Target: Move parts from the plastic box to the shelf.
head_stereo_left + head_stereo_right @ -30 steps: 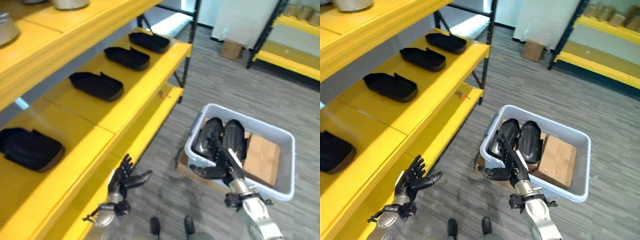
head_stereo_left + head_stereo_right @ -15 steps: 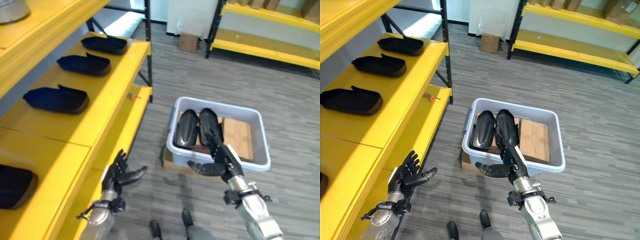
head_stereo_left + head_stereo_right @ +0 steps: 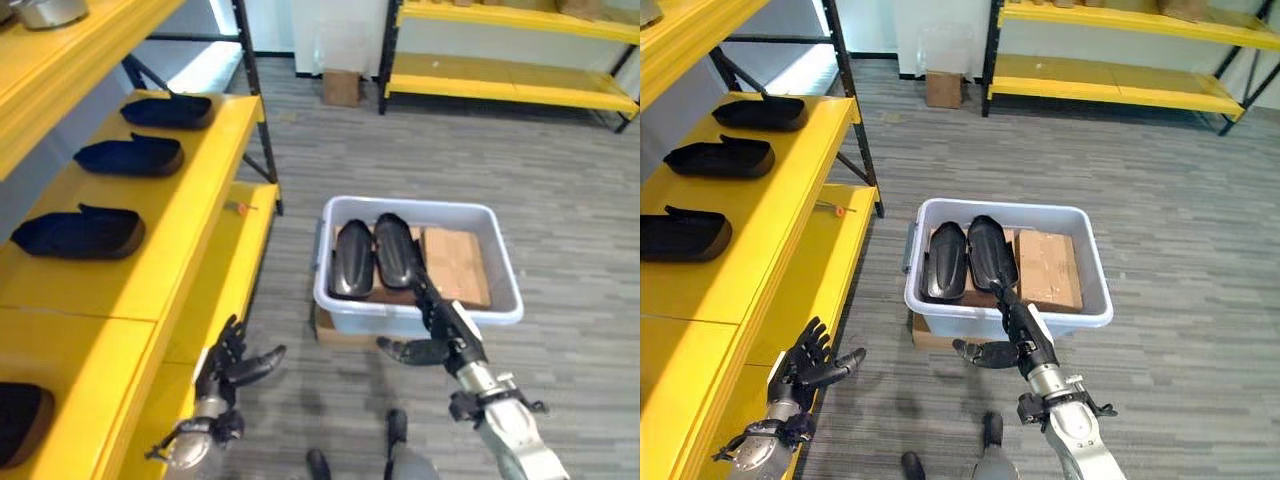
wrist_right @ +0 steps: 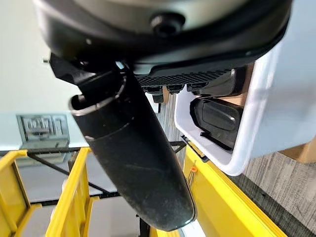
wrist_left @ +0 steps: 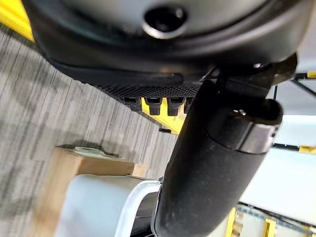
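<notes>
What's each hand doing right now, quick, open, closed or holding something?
Left hand: open, holding nothing.
Right hand: open, holding nothing, at the plastic box.

Prob. a warehouse/stockroom: yellow rack shelves (image 3: 150, 270), cardboard boxes (image 3: 944, 88), grey carpet floor (image 3: 1160, 200).

The floor (image 3: 1180, 240) is grey with thin stripes, like wood planks. A pale grey plastic box (image 3: 1095, 305) sits on a brown cardboard box (image 3: 925, 335) that lies on the floor. A small brown cardboard box (image 3: 943, 88) stands on the floor far back, by a second yellow rack (image 3: 1110, 90).

The big yellow metal shelf (image 3: 195, 215) stands on the left side. Four long black plastic parts lie in a row on its board: a far one (image 3: 168, 110), two middle ones (image 3: 130, 155) and a near one (image 3: 78, 230). They lie well apart. A tiny orange thing (image 3: 240, 208) lies on the lower board.
</notes>
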